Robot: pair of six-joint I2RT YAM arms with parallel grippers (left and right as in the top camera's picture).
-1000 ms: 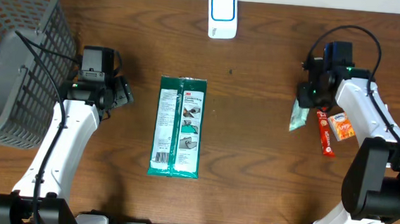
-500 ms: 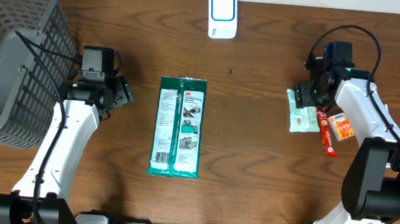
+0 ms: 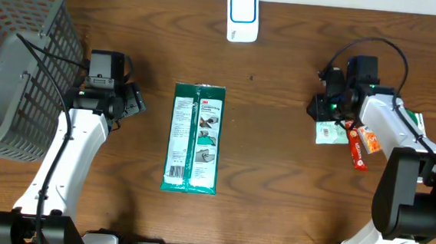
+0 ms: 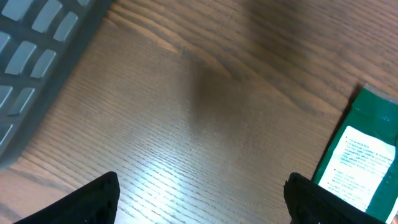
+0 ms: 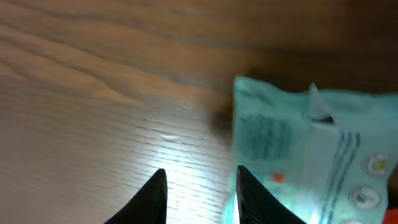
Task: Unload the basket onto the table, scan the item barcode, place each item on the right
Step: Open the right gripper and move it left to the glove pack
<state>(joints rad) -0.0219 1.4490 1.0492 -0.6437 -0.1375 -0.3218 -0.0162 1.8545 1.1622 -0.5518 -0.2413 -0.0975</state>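
Right wrist: claw (image 5: 200, 179) ajar beside packet (image 5: 292, 143)

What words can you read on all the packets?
Nothing reads clearly.
Big green packet: white label print too small.
Pale green packet: lines of print, blurred.
Red stick packet and orange packet: lettering too small.

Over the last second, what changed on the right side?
The right gripper let go of the small mint packet, which now lies flat on the table. The gripper then shifted slightly left and opened its jaws a touch wider, empty. The left gripper, green wipes pack and scanner are unchanged.
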